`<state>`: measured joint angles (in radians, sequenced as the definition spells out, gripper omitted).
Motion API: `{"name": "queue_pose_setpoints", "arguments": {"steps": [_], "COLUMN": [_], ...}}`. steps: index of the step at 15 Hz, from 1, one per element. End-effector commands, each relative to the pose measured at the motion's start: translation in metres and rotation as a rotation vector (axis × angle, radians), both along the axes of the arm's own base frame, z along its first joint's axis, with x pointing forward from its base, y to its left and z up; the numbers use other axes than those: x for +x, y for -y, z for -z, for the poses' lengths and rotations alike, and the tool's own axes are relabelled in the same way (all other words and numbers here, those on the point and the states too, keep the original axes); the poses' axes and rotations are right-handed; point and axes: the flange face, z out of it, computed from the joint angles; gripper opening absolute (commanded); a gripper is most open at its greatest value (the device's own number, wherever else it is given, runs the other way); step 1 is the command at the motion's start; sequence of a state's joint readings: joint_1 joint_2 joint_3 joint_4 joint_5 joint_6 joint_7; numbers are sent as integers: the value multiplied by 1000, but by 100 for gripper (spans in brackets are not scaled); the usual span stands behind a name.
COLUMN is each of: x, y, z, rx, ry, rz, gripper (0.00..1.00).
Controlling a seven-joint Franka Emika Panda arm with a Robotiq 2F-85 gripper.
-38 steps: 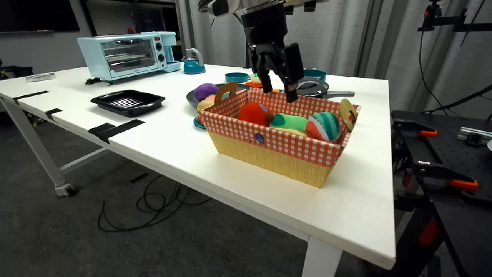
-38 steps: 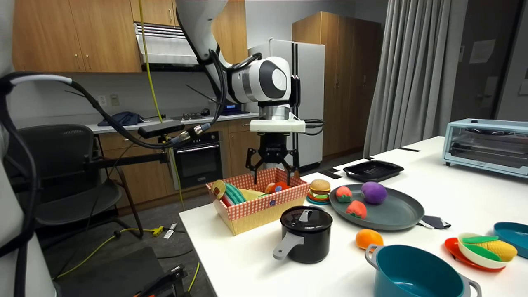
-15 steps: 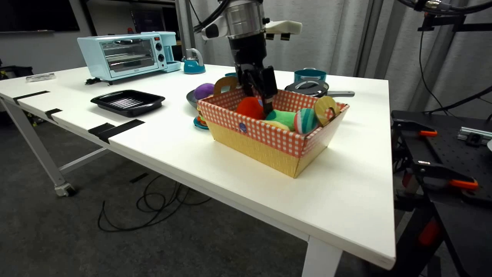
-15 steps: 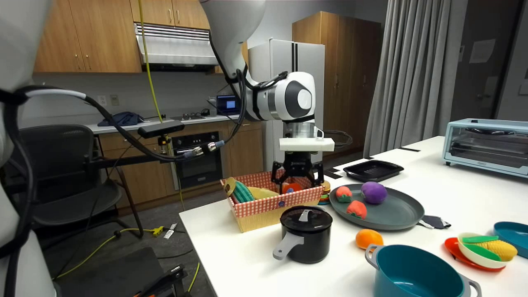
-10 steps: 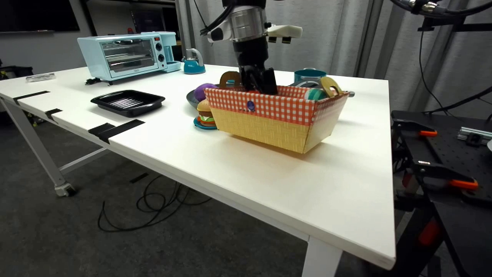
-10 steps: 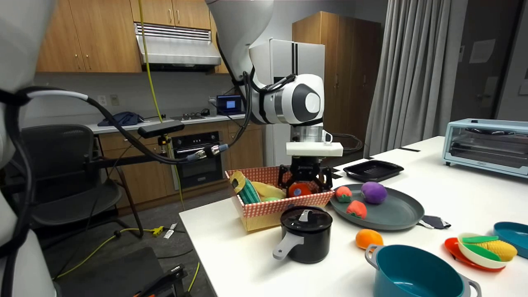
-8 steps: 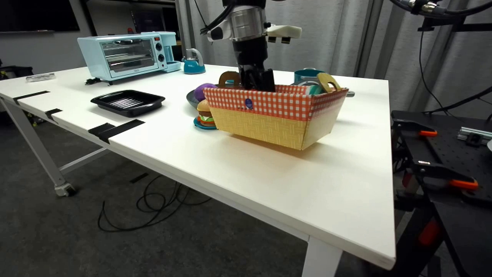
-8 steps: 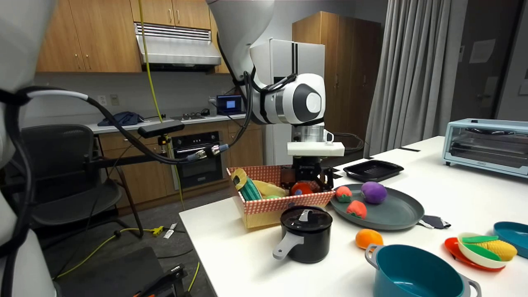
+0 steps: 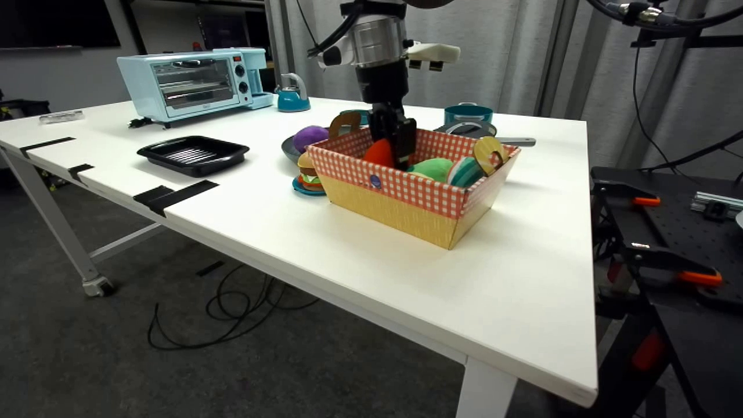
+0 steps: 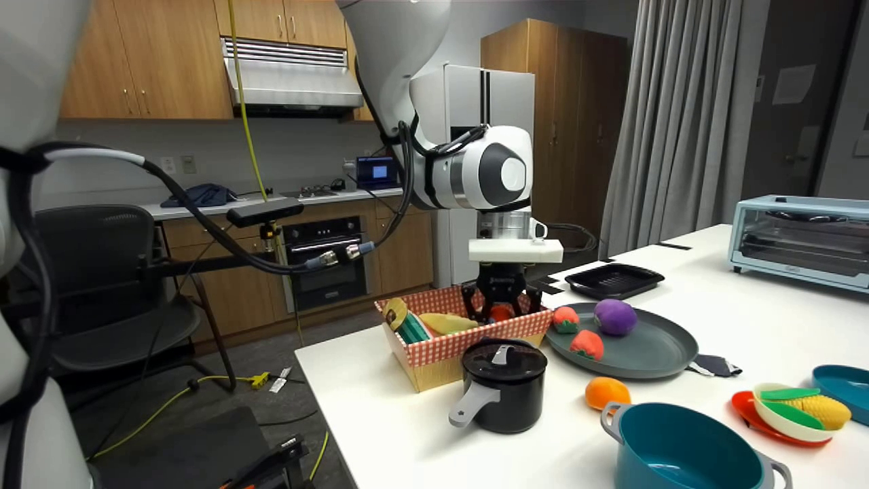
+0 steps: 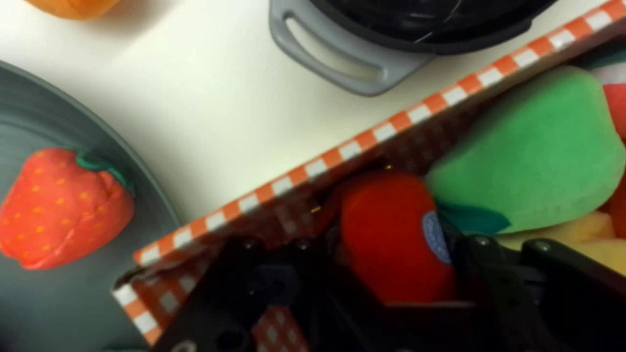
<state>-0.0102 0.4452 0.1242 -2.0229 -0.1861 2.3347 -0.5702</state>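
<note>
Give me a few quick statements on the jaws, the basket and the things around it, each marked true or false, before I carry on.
1. The jaws are inside the checked basket. True.
2. The green toy is between the jaws. False: the red toy is between them.
3. The purple toy rests on the round gray dish. True.
4. The black pot near the basket is uncovered. False: a lid is on it.
5. The orange lies in the teal pot. False: the orange rests on the white table.
6. The light-blue toaster oven stands on that table too. True.
</note>
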Motion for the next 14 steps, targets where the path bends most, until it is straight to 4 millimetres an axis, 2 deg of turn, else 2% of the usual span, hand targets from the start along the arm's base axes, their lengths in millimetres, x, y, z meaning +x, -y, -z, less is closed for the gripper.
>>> {"name": "queue_pose_setpoints", "arguments": {"steps": [1,4,5,9,12,14], "x": [-25,-48,-56,-87,-92,-82], "y": [-14,-36,-45,-78,-86,-76], "z": [-6,-20,-26,-60,-98,-124], "rx": [-19,-48,-58,-104,-152,-180], "ry": [-7,10,16,65,146,198], "rz": [20,24,23,-6,-40,-51], "gripper": [10,2,5,0,0,0]}}
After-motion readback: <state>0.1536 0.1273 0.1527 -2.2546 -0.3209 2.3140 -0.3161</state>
